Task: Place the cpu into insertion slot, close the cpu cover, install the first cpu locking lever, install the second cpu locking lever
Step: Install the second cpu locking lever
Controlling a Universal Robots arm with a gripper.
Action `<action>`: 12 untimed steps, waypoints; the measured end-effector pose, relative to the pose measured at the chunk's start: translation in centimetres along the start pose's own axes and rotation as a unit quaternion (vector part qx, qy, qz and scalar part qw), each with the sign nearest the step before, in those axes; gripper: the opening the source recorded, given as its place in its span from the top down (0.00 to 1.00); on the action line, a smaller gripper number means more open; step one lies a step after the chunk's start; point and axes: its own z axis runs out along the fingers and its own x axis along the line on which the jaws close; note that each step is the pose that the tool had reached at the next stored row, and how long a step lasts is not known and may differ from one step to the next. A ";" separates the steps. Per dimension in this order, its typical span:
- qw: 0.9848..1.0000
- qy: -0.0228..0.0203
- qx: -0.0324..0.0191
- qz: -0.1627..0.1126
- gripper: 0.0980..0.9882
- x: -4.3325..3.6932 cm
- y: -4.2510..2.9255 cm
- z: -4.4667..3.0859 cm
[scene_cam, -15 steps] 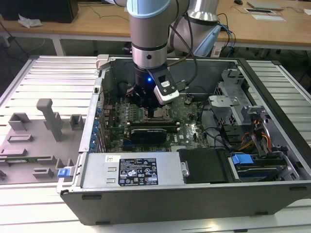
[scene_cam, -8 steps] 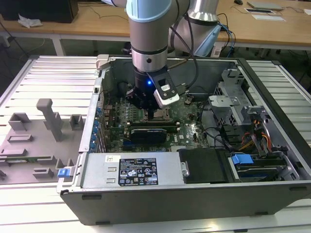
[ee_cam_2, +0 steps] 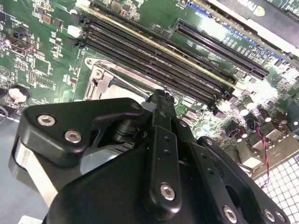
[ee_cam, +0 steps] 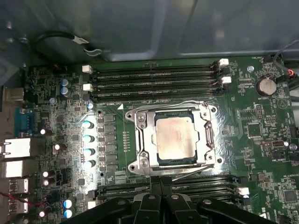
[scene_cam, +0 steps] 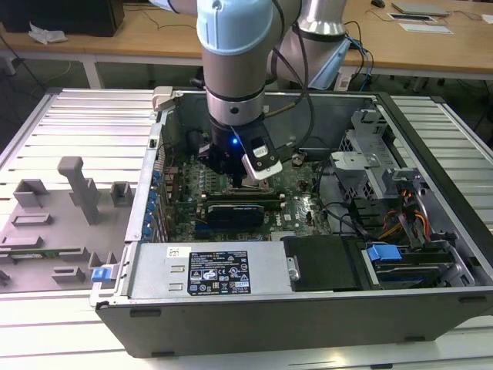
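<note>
Exterior view: the arm reached down into the open computer case (scene_cam: 431, 308) on the slatted table (scene_cam: 77, 123), its pincer (scene_cam: 240, 183) low over the motherboard (scene_cam: 304, 196) beside the memory slots.

Second wrist view: the pincer (ee_cam_2: 161, 100) appeared drawn narrow, fingertips together with nothing between them, poised just above one corner of the socket frame.

First wrist view: the cpu (ee_cam: 176, 138) lay seated in the insertion slot (ee_cam: 161, 161); the cpu cover (ee_cam: 142, 135) lay flat around it, its window framing the chip. A thin wire locking lever (ee_cam: 184, 175) ran along the socket edge nearest the pincer.

Judged stage: chip placed, cover closed, lever work in hand. Seating a lever calls for pressing it down and tucking it beneath its catch.
</note>
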 end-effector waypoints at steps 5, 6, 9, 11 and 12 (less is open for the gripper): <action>1.000 0.001 -0.018 0.001 0.99 0.23 -0.94 0.22; 1.000 0.002 -0.022 0.001 0.99 0.29 -1.12 0.33; 1.000 0.002 -0.029 0.002 0.99 0.51 -1.25 0.65; 1.000 0.002 -0.031 0.002 0.99 0.69 -1.31 0.89; 0.999 0.002 -0.033 0.002 0.99 0.82 -1.37 1.07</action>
